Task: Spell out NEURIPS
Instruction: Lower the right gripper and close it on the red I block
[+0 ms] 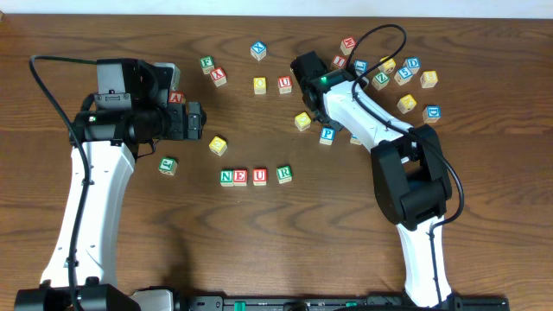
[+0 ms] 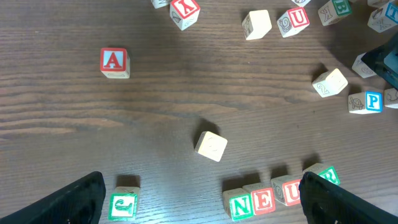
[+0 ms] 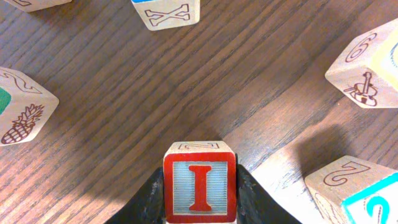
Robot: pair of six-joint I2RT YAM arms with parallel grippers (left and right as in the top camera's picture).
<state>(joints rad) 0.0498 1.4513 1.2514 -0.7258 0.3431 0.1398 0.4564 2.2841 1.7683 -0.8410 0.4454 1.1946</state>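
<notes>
**Lettered cubes on the wooden surface (image 1: 259,233).** Near the middle, the green N cube (image 1: 226,177), red E cube (image 1: 240,177) and red U cube (image 1: 259,177) stand side by side and read "NEU". The green R cube (image 1: 283,174) sits just to their right across a small gap. The blue P cube (image 1: 327,135) lies apart, beyond the row's right end.

The right arm reaches from the near edge up and leftward among the scattered cubes. The right gripper (image 3: 200,200) pinches the red I cube (image 3: 200,183) by two opposite sides, and a cube marked X (image 3: 166,12) lies beyond it.

The left arm runs up the left side with its wrist bent toward the middle. The left gripper (image 1: 197,121) is spread wide and holds nothing. A red A cube (image 2: 115,62) lies near it.
</notes>
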